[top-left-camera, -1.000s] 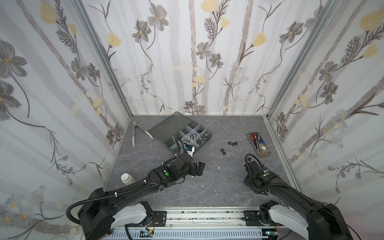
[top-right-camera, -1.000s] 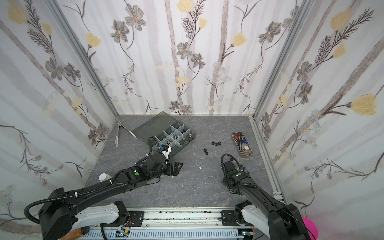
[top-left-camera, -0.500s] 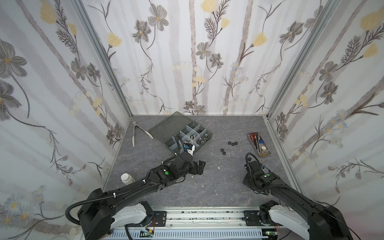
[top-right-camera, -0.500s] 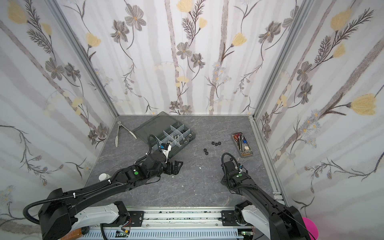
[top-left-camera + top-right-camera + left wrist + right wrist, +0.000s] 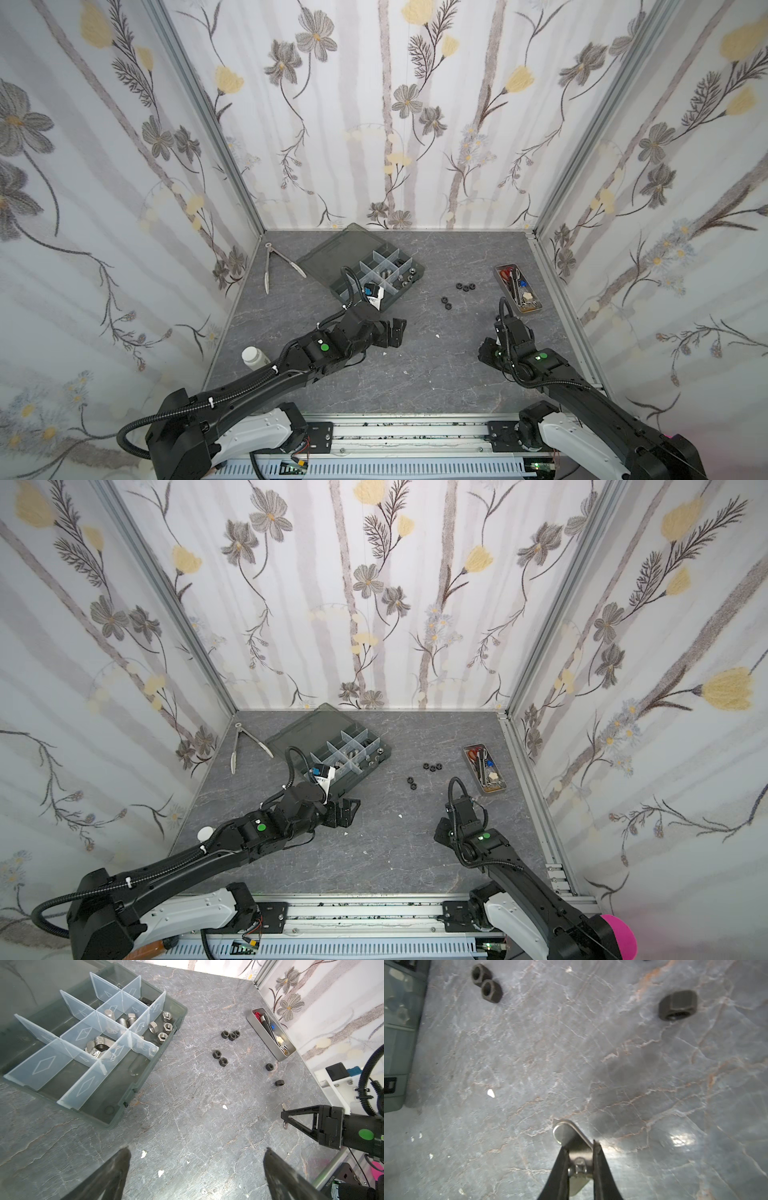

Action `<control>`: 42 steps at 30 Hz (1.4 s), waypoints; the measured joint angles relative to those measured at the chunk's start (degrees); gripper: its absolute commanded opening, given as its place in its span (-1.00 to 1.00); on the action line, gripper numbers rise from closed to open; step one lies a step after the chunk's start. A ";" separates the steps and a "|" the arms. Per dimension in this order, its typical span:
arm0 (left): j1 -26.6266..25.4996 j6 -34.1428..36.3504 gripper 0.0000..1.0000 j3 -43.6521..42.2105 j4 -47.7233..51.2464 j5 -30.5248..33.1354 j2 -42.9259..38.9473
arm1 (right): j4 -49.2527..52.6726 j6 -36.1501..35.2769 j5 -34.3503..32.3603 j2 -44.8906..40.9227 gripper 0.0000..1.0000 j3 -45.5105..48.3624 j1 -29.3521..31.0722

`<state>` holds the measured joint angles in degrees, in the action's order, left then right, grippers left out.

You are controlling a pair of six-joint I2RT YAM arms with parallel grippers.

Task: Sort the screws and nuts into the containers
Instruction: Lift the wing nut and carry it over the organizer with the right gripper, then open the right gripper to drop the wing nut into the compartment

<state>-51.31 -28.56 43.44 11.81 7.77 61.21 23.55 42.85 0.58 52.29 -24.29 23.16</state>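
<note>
Floral-papered walls [image 5: 374, 124] enclose a grey marble-patterned tabletop [image 5: 415, 374]. In both top views we see the dark smoky-grey plastic organizer box [image 5: 409, 289] [image 5: 374, 769] lying open toward the back left. Five small black hex nuts [image 5: 465, 286] lie loose on the table to its right.

The left wrist view shows two more black hex nuts [image 5: 269, 1067] nearer the right arm, which we cannot find from above. It also looks into the compartments: shiny silver hex nuts [image 5: 164, 1026] sit in the corner one, and short silver hex-head bolts [image 5: 124, 1019] in the one beside it.

The left gripper [image 5: 395, 332] hovers just in front of the box, its fingers [image 5: 116, 1167] spread wide and holding nothing.

What the right gripper [image 5: 579, 1147] holds we can judge only from the wrist cameras. Its black fingers are pinched on a small shiny silver winged fastener [image 5: 566, 1134], close over the table and well apart from the box. We cannot tell whether the fastener touches the surface. From above, the fingertips are hidden under the arm.
</note>
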 measured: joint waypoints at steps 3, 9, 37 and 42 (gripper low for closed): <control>0.00 -0.13 1.00 1.40 2.32 0.63 -1.40 | -1.97 -1.38 1.97 2.86 -0.86 -2.27 0.74; 0.00 -0.13 1.00 4.61 7.48 3.15 -4.79 | -6.49 -3.56 4.04 11.43 -0.86 -8.81 4.61; 1.07 1.86 1.00 6.69 20.76 11.78 -14.49 | -14.64 -9.49 14.47 63.60 -0.86 -63.73 15.87; 1.79 3.93 1.00 6.69 20.72 13.20 -14.27 | -13.66 -10.14 15.82 70.10 -0.86 -72.04 16.59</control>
<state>-49.52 -24.62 50.13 32.53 20.97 46.94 9.89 32.71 16.40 122.39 -96.33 39.75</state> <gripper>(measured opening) 0.998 0.155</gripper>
